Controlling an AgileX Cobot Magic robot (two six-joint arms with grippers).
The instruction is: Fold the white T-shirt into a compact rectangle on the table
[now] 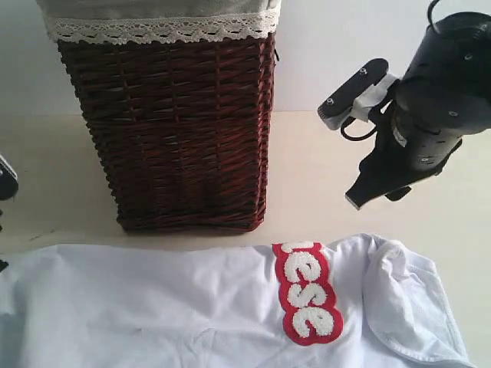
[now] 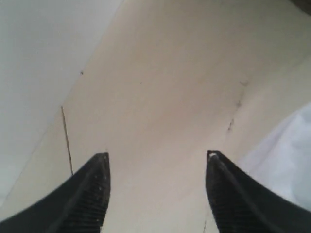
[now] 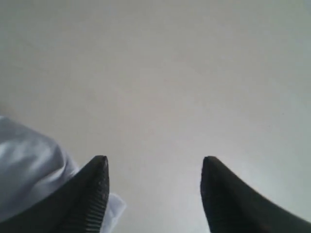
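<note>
The white T-shirt [image 1: 153,307] lies spread along the near part of the table [image 1: 307,184], its red-outlined fuzzy lettering [image 1: 308,294] facing up and a bunched fold [image 1: 399,284] at its right end. My right gripper [image 1: 375,197] hangs above the table just beyond that right end. In the right wrist view the right gripper [image 3: 154,158] is open and empty, with shirt cloth [image 3: 29,165] beside one finger. The left gripper [image 2: 158,155] is open too, over bare table, with the shirt's edge [image 2: 289,155] off to one side. Only a dark bit of the left arm [image 1: 4,181] shows in the exterior view.
A tall dark wicker basket [image 1: 178,130] with a cream lace-trimmed liner [image 1: 161,29] stands on the table behind the shirt's left half. A pale wall [image 1: 330,38] runs behind it. Bare table lies between the basket and the right arm.
</note>
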